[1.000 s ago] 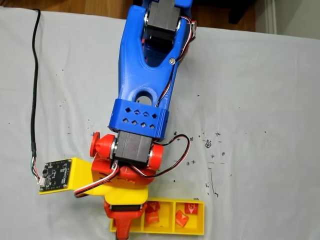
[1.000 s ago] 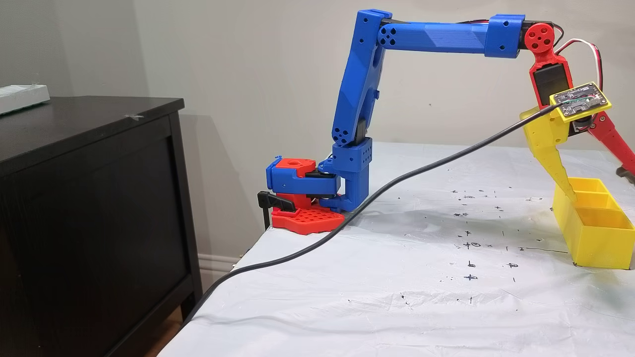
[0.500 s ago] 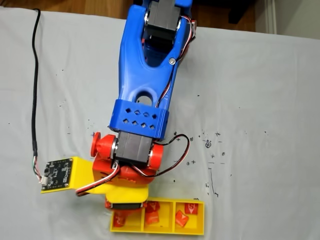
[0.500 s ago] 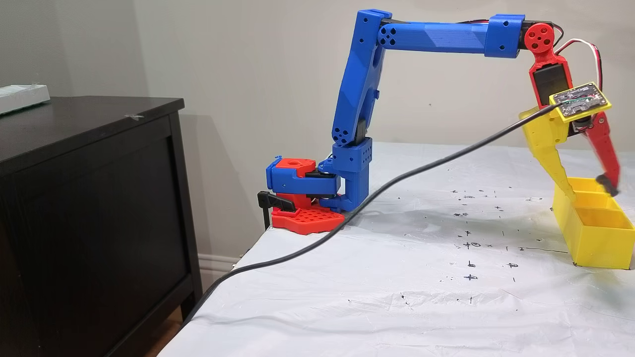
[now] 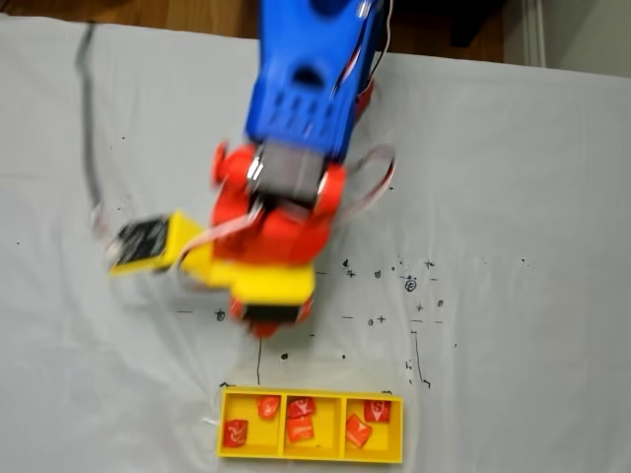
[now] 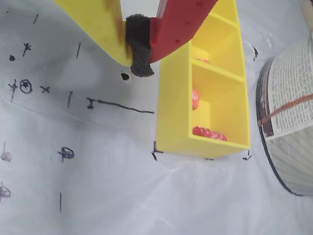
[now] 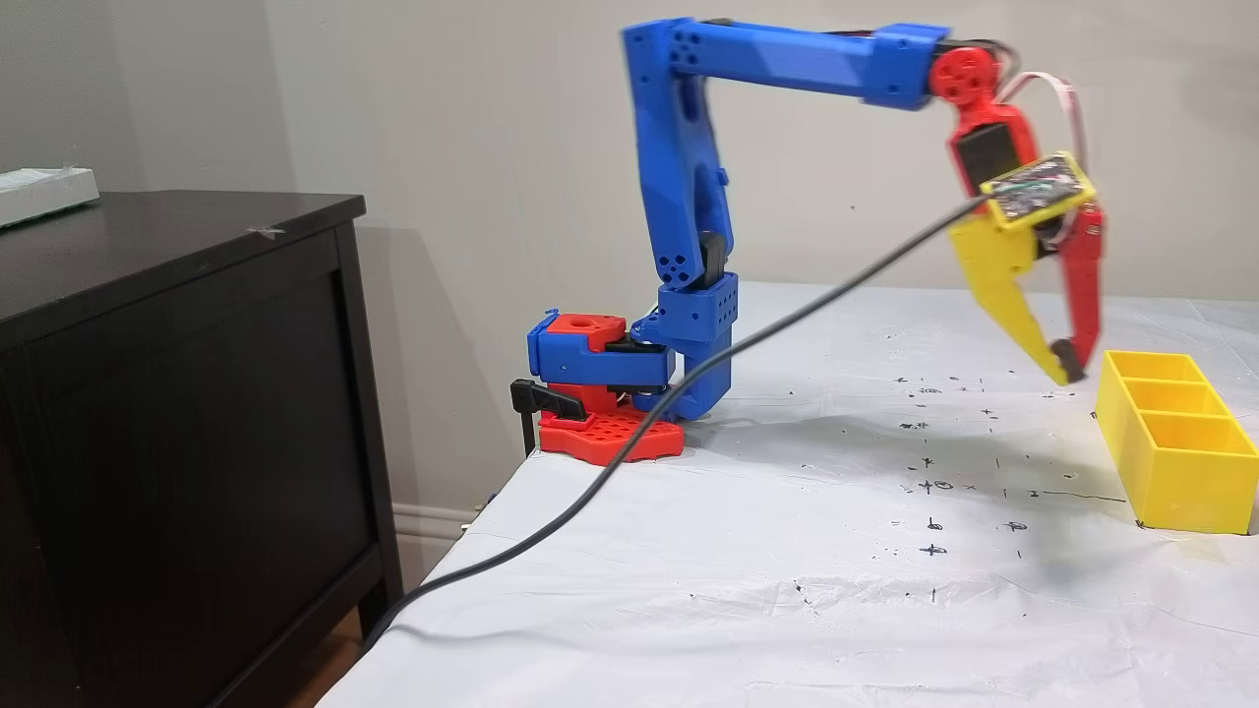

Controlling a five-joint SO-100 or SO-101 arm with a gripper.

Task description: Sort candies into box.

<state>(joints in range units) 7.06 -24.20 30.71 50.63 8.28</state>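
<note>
The box (image 5: 311,457) is a yellow tray with three compartments at the near edge of the white sheet. Several red candies lie in it, two to a compartment, such as one on the left (image 5: 235,432), one in the middle (image 5: 299,429) and one on the right (image 5: 357,431). The wrist view shows the box (image 6: 171,112) from the side with candies (image 6: 209,132) inside. My gripper (image 5: 261,325) hangs above the sheet, away from the box. Its yellow and red fingers meet at a black pad, so the gripper (image 6: 137,61) is shut with nothing in it. From the side, the gripper (image 7: 1064,372) hangs left of the box (image 7: 1180,472).
A black cable (image 7: 689,374) runs from the wrist across the sheet and off its back edge. A dark cabinet (image 7: 177,393) stands left of the table. A round object with printed lines (image 6: 293,122) sits beside the box. Pen marks dot the sheet.
The red finger swung in and the gripper shut. The arm then rose and drew back from the box toward its base, uncovering the left compartment and its candies.
</note>
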